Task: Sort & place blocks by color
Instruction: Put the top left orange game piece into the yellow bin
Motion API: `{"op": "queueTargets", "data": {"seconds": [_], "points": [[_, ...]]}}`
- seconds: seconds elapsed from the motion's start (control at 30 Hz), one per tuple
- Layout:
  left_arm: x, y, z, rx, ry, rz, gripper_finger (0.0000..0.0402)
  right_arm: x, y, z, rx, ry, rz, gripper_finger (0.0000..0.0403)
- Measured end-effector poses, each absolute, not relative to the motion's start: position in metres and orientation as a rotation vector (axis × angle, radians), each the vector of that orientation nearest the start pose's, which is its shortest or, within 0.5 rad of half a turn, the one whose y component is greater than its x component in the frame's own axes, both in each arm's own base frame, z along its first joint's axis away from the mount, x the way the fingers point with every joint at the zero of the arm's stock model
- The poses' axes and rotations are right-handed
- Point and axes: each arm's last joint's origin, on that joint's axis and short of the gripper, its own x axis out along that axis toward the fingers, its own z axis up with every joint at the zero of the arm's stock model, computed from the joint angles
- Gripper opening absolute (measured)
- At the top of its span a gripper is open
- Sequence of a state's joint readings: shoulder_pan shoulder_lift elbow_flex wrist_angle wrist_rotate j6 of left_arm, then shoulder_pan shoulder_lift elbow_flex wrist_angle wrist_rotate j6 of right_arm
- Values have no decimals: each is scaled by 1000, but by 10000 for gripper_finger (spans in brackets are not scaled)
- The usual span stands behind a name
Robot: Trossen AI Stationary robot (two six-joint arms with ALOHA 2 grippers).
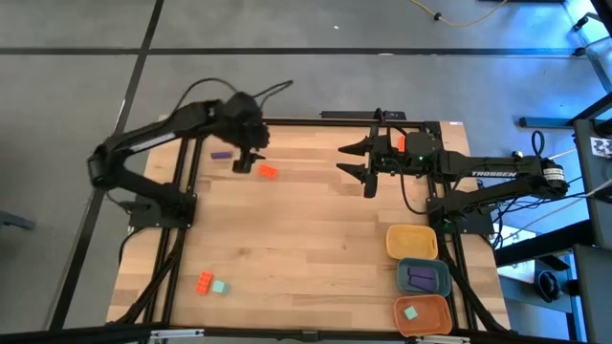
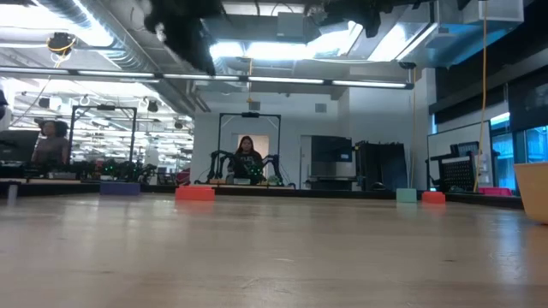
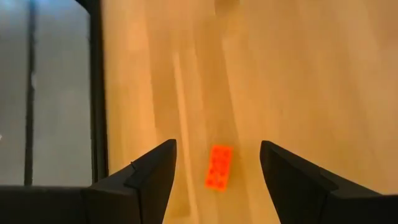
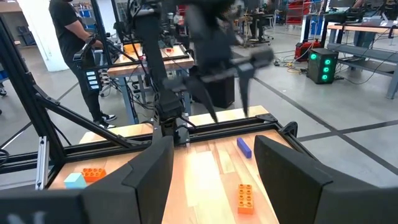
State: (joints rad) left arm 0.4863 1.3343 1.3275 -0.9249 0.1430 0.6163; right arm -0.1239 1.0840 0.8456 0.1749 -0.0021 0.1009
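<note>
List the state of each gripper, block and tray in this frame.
Left gripper: open, above the orange bar.
Right gripper: open, empty.
Orange bar: on table.
Purple bar: on table.
Yellow tray: empty.
Blue-grey tray: holds purple blocks.
Orange tray: holds a teal block.

High view is looking straight down, taking in the whole table point(image 1: 316, 229) and both arms; low view is sitting at tabletop level, facing across the boards into the room behind. Left wrist view is looking down close over an orange-red bar block point(image 3: 219, 167); right wrist view is facing along the table, sharing that block point(image 4: 244, 197).
</note>
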Motion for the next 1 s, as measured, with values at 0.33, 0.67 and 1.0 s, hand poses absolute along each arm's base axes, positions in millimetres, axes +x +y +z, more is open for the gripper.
{"op": "queueTargets", "data": {"seconds": [0.33,0.67,1.0], "points": [[270,168,255,117,1208,-148,225,243,-30,331,107,57,-125,227],[298,175,194,204,1388,-246,225,243,-30,331,105,57,-128,227],[304,179,171,204,1427,-273,225,243,-31,331,104,57,-138,227]]}}
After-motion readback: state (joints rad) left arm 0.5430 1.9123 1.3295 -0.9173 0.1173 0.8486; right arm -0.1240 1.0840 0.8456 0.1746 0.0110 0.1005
